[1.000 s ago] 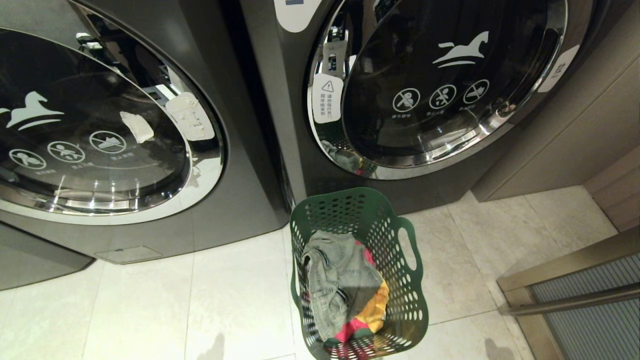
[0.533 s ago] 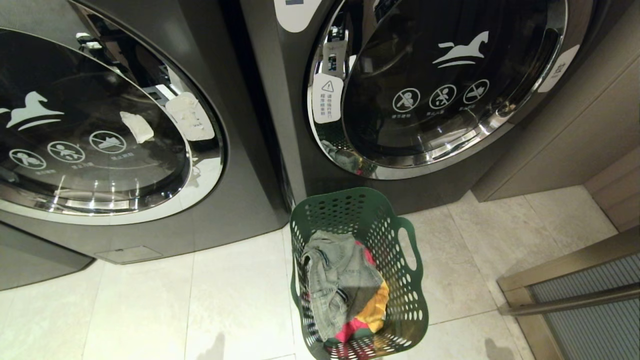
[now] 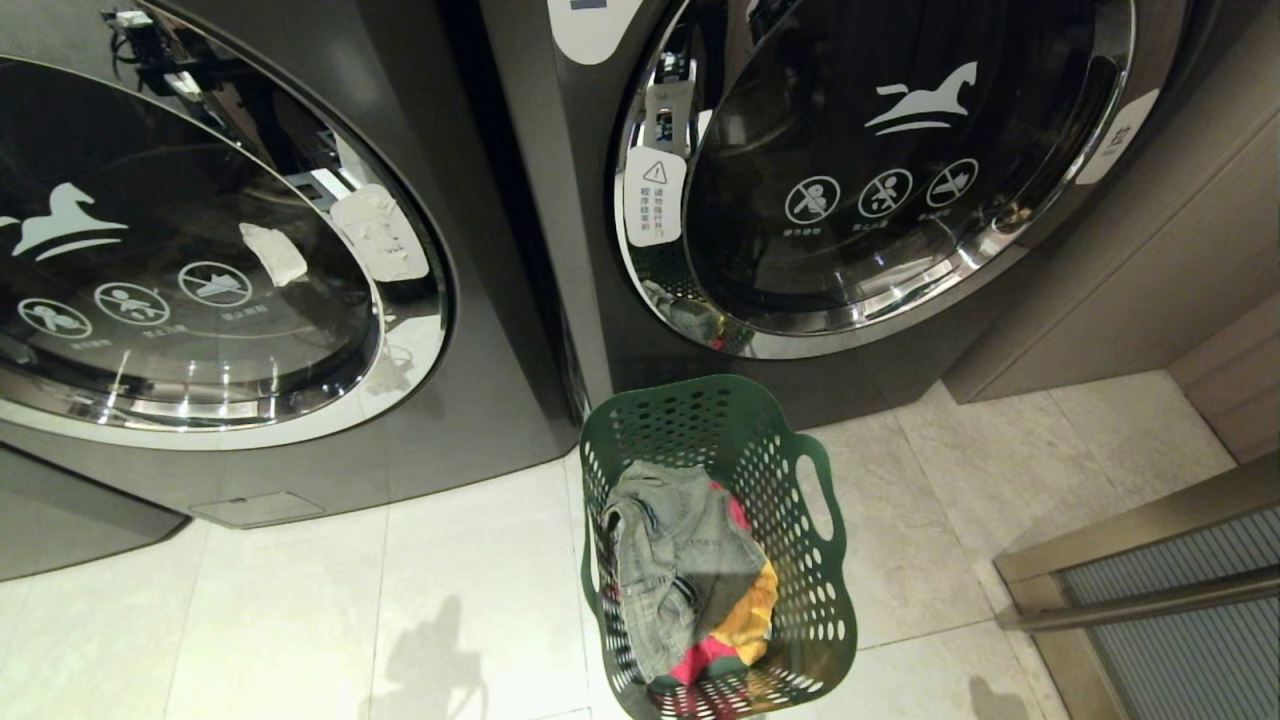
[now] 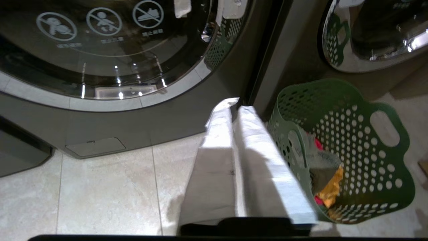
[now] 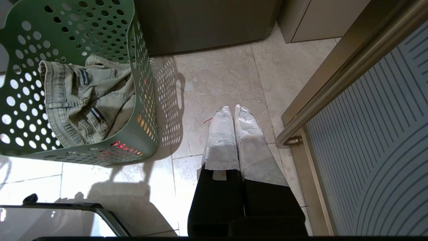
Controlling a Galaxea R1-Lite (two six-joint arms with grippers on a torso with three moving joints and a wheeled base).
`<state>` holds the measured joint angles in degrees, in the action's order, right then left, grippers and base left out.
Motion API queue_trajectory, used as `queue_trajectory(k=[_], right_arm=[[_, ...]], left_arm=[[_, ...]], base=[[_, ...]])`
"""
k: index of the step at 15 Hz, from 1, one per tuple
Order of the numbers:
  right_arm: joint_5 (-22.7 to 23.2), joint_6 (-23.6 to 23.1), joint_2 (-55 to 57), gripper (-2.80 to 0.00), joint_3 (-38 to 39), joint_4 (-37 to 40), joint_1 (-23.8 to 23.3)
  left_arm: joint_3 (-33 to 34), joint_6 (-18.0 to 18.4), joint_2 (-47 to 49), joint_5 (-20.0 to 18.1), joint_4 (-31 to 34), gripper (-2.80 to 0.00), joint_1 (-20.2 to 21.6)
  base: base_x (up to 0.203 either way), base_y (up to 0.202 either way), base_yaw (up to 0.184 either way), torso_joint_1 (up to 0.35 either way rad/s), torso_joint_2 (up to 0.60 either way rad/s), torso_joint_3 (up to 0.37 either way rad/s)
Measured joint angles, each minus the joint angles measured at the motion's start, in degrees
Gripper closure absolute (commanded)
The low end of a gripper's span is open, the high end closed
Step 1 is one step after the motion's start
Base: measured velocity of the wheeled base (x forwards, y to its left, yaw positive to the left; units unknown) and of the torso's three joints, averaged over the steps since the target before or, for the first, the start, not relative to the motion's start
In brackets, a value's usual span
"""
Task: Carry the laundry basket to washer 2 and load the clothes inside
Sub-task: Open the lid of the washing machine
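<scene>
The dark green laundry basket [image 3: 815, 600] stands on the floor tiles right in front of washer 2 [image 3: 900, 150], whose round chrome-ringed door is closed. The clothes lie inside: a faded denim piece [image 3: 670, 560] on top, a red garment [image 3: 700, 660] and a yellow-orange one [image 3: 750, 610] beneath. Neither arm shows in the head view. My left gripper [image 4: 239, 103] hovers over the floor just beside the laundry basket [image 4: 367, 160], its fingers parted by a narrow gap and empty. My right gripper [image 5: 233, 107] is shut and empty, above a tile on the other side of the laundry basket [image 5: 67, 20].
A second, like washer [image 3: 180, 250] stands left of washer 2, door closed. On the right are a beige cabinet wall [image 3: 1150, 260] and a ribbed glass panel [image 5: 367, 134] with a metal bar handle [image 5: 334, 83], close to my right gripper. Pale floor tiles [image 3: 300, 600] spread left of the basket.
A larger arm shadow now falls on the floor left of the basket, and the arm's reflection in the left washer's door has shifted up. The basket and clothes have not moved.
</scene>
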<state>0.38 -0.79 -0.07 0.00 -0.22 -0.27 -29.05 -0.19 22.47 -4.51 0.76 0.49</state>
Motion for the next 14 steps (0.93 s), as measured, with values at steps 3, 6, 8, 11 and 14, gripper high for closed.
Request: queue_trajectory(k=[3, 6, 8, 11, 14], right_arm=[[0.0, 0.2, 0.0, 0.00, 0.0, 0.0, 0.0], [0.0, 0.2, 0.0, 0.00, 0.0, 0.0, 0.0], [0.0, 0.2, 0.0, 0.00, 0.0, 0.0, 0.0], [-0.1, 0.2, 0.0, 0.00, 0.0, 0.0, 0.0], [-0.1, 0.2, 0.0, 0.00, 0.0, 0.0, 0.0]], left_arm=[[-1.8, -2.1, 13.4, -4.4, -4.5, -2.80, 0.0], [3.7, -5.2, 24.5, -13.0, -15.3, -2.80, 0.1], [8.0, -5.9, 31.4, -17.5, -24.0, -2.80, 0.3], [11.8, -5.7, 44.4, -19.4, -39.4, -2.80, 0.3], [11.5, -3.9, 60.5, -19.8, -58.0, -2.80, 0.4]], base=[[0.000, 0.000, 0.000, 0.000, 0.00, 0.000], [0.000, 0.000, 0.000, 0.000, 0.00, 0.000], [0.000, 0.000, 0.000, 0.000, 0.00, 0.000], [0.000, 0.000, 0.000, 0.000, 0.00, 0.000], [0.000, 0.000, 0.000, 0.000, 0.00, 0.000]])
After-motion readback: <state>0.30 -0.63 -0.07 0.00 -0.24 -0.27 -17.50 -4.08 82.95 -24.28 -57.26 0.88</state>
